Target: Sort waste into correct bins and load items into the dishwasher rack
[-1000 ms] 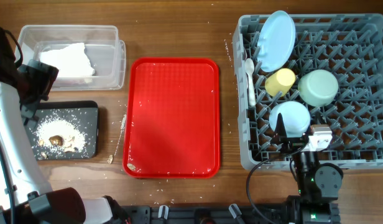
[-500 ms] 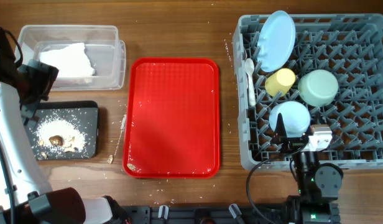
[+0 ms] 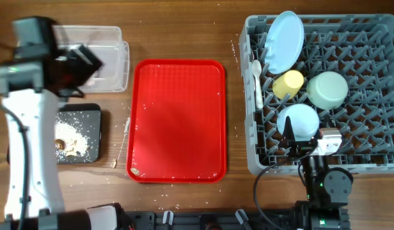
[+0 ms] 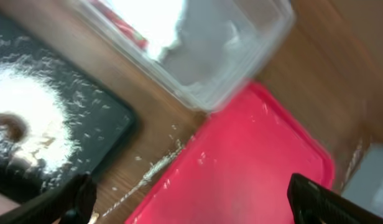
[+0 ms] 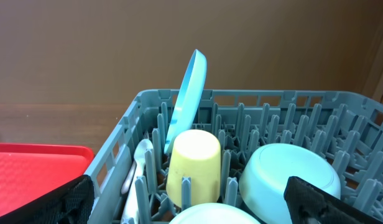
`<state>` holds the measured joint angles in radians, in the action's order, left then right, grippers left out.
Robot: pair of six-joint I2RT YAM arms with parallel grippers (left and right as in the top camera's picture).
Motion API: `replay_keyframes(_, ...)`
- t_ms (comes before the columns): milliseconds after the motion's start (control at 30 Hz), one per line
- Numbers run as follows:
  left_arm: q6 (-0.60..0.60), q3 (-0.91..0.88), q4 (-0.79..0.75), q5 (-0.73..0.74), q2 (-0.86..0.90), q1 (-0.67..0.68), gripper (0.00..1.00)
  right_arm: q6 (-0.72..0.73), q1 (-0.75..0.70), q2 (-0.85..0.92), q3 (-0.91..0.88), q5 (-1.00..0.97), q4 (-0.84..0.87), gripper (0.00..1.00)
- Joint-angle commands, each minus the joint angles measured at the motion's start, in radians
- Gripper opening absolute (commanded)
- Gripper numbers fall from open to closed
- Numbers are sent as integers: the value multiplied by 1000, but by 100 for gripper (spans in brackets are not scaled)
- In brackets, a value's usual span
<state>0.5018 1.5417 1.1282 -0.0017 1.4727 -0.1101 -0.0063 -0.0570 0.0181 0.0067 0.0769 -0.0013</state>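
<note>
The grey dishwasher rack (image 3: 376,150) holds the light blue plate (image 3: 283,41) on edge, the yellow cup (image 3: 288,83), the pale green bowl (image 3: 327,89), the light blue bowl (image 3: 298,119) and the white spoon (image 3: 257,83). My right gripper (image 3: 306,135) hangs open and empty over the rack's front edge, and the cup (image 5: 191,162) lies beyond its fingers. My left gripper (image 3: 78,62), blurred, is open and empty over the clear tub (image 3: 110,54). The napkin (image 4: 154,15) and red wrapper (image 4: 123,25) lie in the tub. The black tray (image 3: 88,118) holds brown scraps (image 3: 64,147) and crumbs.
The flat red serving tray (image 3: 178,121) lies between the bins and the rack, with a few crumbs at its front left corner. A thin trail of crumbs (image 3: 123,140) lies on the wood between the black tray and the red tray. I cannot make out the fork.
My left arm has swung up and right from the table's left edge to over the clear tub, now covering the napkin in the overhead view. The right arm has not moved.
</note>
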Motion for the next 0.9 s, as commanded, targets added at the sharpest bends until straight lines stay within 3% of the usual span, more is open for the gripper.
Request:
replay_keyframes(0, -197, -219, -147, 9, -174, 96, 100, -18, -6, -13, -2, -17, 3, 100)
replay_keyframes(167, -316, -655, -353, 13, -496, 115, 100, -17, -6, -13, -2, -17, 3, 100)
replay_keyframes(267, -317, -912, -509, 12, -758, 112, 100, -18, -6, -13, -2, -17, 3, 100)
replay_keyframes(467, -320, -1234, -762, 12, -1204, 113, 100, -17, -6, -13, -2, -17, 3, 100)
replay_keyframes(733, -320, -1422, -979, 31, -1384, 113, 100, -18, -6, -13, -2, -17, 3, 100)
replay_keyframes(867, -398, -1493, -1116, 83, -1418, 113, 100, -18, -6, -13, -2, -17, 3, 100)
